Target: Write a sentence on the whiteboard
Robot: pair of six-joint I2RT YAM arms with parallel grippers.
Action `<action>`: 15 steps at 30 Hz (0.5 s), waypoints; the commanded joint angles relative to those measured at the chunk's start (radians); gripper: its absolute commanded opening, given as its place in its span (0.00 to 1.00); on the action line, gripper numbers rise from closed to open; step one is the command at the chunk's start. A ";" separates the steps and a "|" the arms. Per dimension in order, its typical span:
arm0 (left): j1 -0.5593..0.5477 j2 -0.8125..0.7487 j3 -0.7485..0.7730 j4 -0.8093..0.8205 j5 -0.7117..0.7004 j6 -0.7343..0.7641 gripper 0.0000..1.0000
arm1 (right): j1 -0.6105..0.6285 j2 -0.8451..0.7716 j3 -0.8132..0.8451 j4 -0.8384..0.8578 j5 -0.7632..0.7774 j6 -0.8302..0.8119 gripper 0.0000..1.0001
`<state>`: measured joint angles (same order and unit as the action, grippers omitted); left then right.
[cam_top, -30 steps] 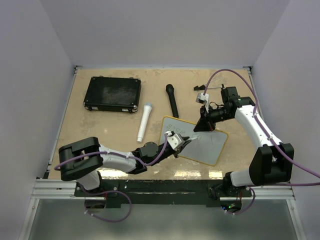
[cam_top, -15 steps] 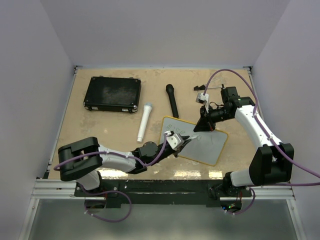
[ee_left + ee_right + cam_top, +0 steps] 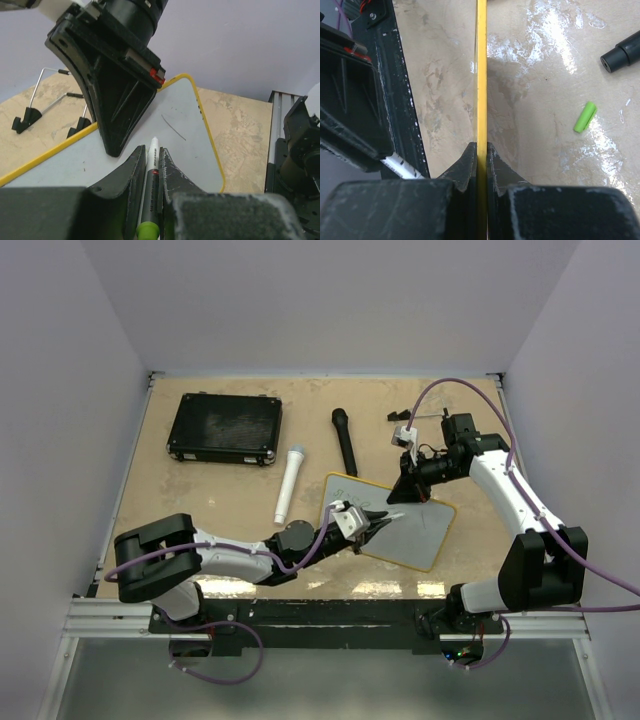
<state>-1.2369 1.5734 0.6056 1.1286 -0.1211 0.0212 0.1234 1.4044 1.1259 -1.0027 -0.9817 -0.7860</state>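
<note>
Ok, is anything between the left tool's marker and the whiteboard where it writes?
Nothing visible lies between the marker tip and the whiteboard. The right tool, clamped on the rim, covers the surface close beside the tip; the rest is open.

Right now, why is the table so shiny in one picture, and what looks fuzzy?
Right wrist view: glare makes white patches on the table, and the right tool is blurry at its near part, close to the lens. Left wrist view: the left tool blurs toward the bottom edge; the marker tip is sharp. Top external view: evenly lit.
</note>
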 commanded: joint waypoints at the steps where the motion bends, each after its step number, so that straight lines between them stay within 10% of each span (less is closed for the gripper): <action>1: -0.006 0.019 0.059 0.068 0.012 0.006 0.00 | -0.002 -0.024 -0.003 0.022 -0.037 -0.048 0.00; 15: -0.006 0.070 0.108 -0.001 -0.045 0.011 0.00 | -0.002 -0.022 -0.002 0.022 -0.038 -0.048 0.00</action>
<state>-1.2385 1.6402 0.6861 1.0996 -0.1448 0.0216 0.1234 1.4044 1.1259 -1.0027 -0.9821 -0.7860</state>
